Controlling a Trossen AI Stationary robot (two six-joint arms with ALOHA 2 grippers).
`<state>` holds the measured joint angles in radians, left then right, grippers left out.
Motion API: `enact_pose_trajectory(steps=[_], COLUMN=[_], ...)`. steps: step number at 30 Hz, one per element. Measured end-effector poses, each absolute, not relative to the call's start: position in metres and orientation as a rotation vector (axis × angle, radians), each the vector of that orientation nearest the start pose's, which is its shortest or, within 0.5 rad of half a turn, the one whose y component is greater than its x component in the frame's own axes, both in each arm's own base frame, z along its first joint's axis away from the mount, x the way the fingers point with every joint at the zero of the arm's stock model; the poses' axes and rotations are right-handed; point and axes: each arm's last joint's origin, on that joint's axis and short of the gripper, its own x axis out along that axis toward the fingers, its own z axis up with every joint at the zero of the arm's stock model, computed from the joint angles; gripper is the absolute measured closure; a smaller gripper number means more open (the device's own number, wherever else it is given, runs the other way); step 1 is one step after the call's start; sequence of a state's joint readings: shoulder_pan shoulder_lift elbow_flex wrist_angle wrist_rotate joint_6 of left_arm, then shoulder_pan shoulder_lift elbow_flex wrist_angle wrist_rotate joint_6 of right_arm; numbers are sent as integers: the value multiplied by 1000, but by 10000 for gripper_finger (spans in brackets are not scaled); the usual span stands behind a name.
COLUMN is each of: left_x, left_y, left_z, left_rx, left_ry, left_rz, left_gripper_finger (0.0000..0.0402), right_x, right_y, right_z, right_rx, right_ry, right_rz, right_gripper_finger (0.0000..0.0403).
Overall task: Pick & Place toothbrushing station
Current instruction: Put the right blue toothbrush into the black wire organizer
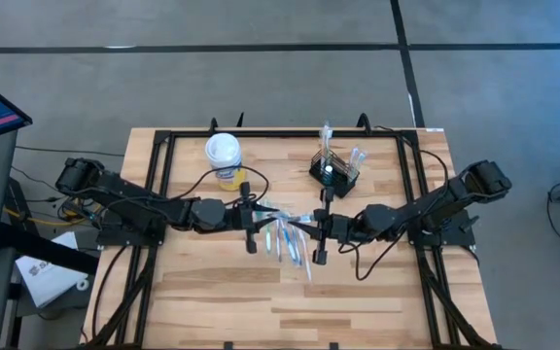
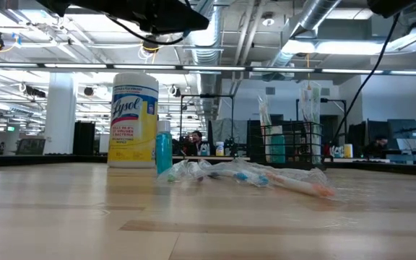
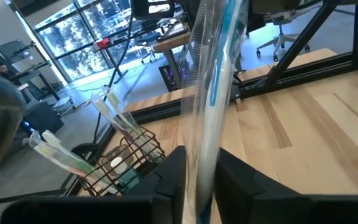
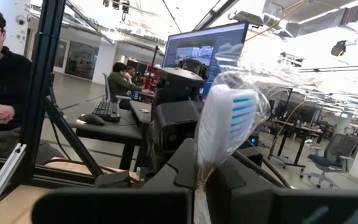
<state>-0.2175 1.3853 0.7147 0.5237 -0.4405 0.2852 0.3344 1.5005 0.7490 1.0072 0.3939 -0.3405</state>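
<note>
Two grippers meet over the loose toothbrushes [image 1: 290, 236] at mid-table. My left gripper [image 1: 253, 220] is letting go of a wrapped toothbrush [image 3: 211, 93]; my right gripper [image 1: 323, 229] pinches the blue-bristled brush [image 4: 227, 124]. The toothbrushing station [image 1: 334, 171] stands beyond my right gripper, near the far edge. I should lift clear before swinging over, then drop handle-first. Only the wrist views show each grip up close; only the high view shows the route.

We found the black wire-mesh rectangular caddy [image 1: 334, 171] at one o'clock from the table's centre, wrapped toothbrushes standing in it. The white-lidded yellow wipes canister [image 1: 224, 158] stood at eleven o'clock. Between them, nearer centre, loose plastic-wrapped toothbrushes [image 1: 288, 236] lay on the wooden table [image 1: 358, 301].
</note>
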Motion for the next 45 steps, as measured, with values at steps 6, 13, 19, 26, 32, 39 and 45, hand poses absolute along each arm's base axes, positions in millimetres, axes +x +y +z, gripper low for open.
enact_pose_trajectory(steps=[6, 13, 19, 26, 32, 39, 45], left_x=[289, 289, 289, 289, 289, 289, 289], left_y=[-53, -53, -53, -53, -52, -52, -52], left_z=[244, 244, 244, 244, 244, 244, 244], left_rx=[344, 344, 344, 351, 350, 348, 348], left_ry=[167, 168, 168, 176, 177, 180, 180], left_rz=[196, 196, 195, 212, 216, 216, 216], left_gripper_finger=[303, 256, 233, 231, 235, 234, 236], right_x=[293, 283, 280, 272, 260, 246, 235], right_y=[92, 88, 78, 68, 63, 54, 49], right_z=[274, 281, 283, 285, 292, 294, 295], right_rx=[-252, -223, -180, -133, -104, -48, -21], right_ry=[-199, -131, -74, -6, 35, 98, 140], right_rz=[-91, -123, -150, -189, -251, -348, -435], right_gripper_finger=[399, 399, 399, 399, 399, 399, 399])
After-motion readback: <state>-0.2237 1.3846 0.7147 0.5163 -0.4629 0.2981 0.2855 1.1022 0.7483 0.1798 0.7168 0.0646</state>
